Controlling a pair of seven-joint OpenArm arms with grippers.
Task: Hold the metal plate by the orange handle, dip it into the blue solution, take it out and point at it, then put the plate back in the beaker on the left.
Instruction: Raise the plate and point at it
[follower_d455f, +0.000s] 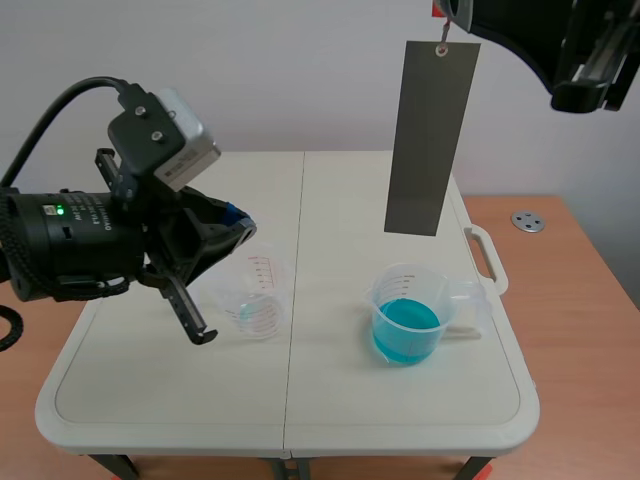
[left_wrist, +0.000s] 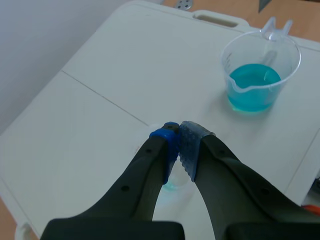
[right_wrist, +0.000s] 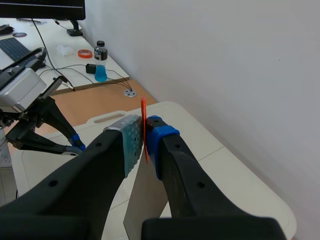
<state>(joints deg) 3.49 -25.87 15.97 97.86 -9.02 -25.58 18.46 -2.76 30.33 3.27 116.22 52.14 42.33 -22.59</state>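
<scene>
Metal plate (follower_d455f: 432, 140) is up in the air! Sweeping from the left: the left gripper (left_wrist: 179, 134), pads pressed together on nothing, hovers just over the empty beaker (follower_d455f: 255, 297). At its 3 o'clock sits the beaker of blue solution (follower_d455f: 408, 312). The plate hangs upright at that beaker's 12 o'clock, clear of the liquid, with the right gripper (right_wrist: 145, 136) clamped on its orange handle (right_wrist: 143, 107).

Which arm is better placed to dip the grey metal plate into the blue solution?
Right. The right end effector grips the orange handle, with the grey metal plate hanging above the clear beaker of blue solution. The left end effector is shut, empty, by the other clear beaker.
</scene>
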